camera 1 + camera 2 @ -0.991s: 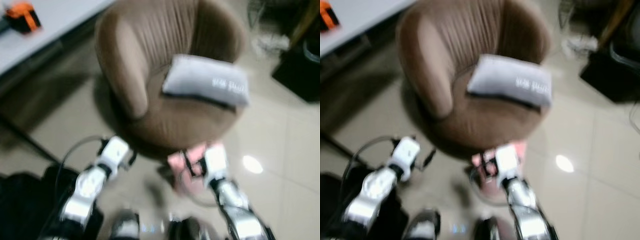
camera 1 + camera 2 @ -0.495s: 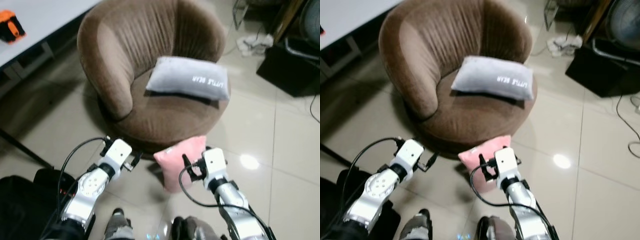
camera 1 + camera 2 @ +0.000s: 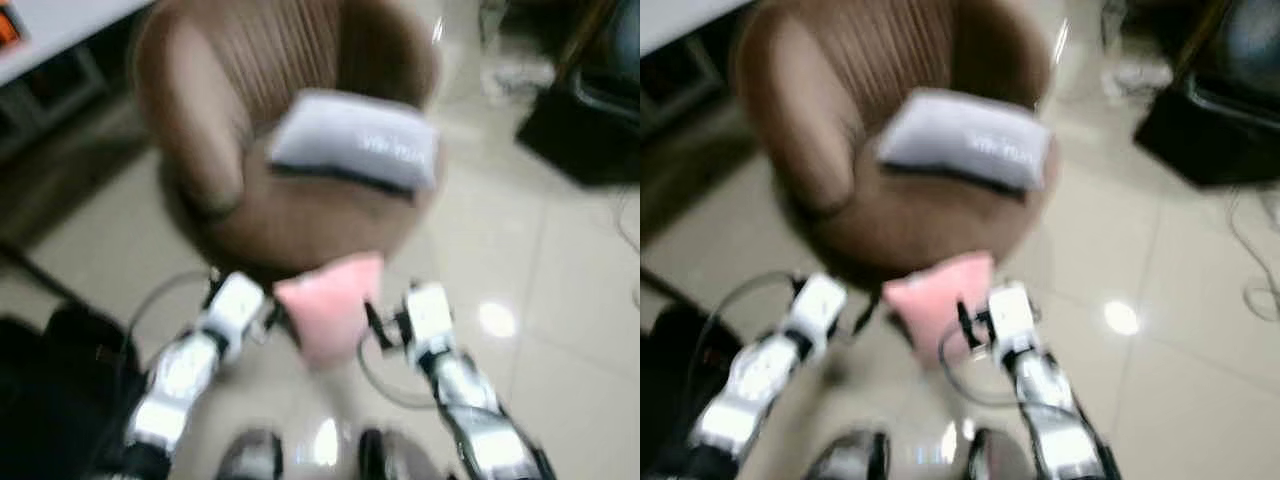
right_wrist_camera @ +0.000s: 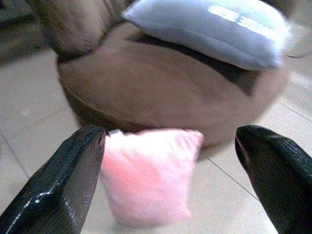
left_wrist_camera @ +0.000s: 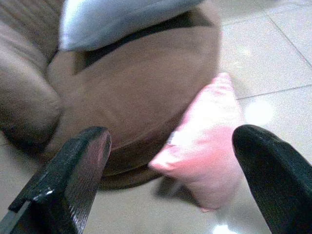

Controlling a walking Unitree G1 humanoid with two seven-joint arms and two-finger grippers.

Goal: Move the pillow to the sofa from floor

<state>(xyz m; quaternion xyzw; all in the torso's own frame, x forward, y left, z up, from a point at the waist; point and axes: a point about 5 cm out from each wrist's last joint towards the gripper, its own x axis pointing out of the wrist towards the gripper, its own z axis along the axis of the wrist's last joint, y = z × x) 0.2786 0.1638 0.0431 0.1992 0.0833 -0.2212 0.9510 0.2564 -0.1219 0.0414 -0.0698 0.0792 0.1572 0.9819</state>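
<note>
While the head views are blurred, a brown round sofa chair [image 3: 290,190] stands on the tiled floor [image 3: 520,280] with a grey pillow [image 3: 350,140] on its seat; the pink pillow [image 3: 325,305] stands on the floor against its base, between the left gripper [image 5: 170,161] and right gripper [image 4: 170,170], both wide open, holding nothing

Head views blurred, so read these placings loosely. Your round chair [image 3: 270,190] sits dead ahead at 12 o'clock. A pillow [image 3: 350,140] lies on its seat, toward 1 o'clock. A second pillow [image 3: 325,305] stands on the floor [image 3: 520,300] against the chair's front base, between your left gripper [image 5: 170,170] at 11 o'clock and right gripper [image 4: 170,165] at 1 o'clock. A dark box [image 3: 580,130] sits at 2 o'clock, well apart from the chair.
</note>
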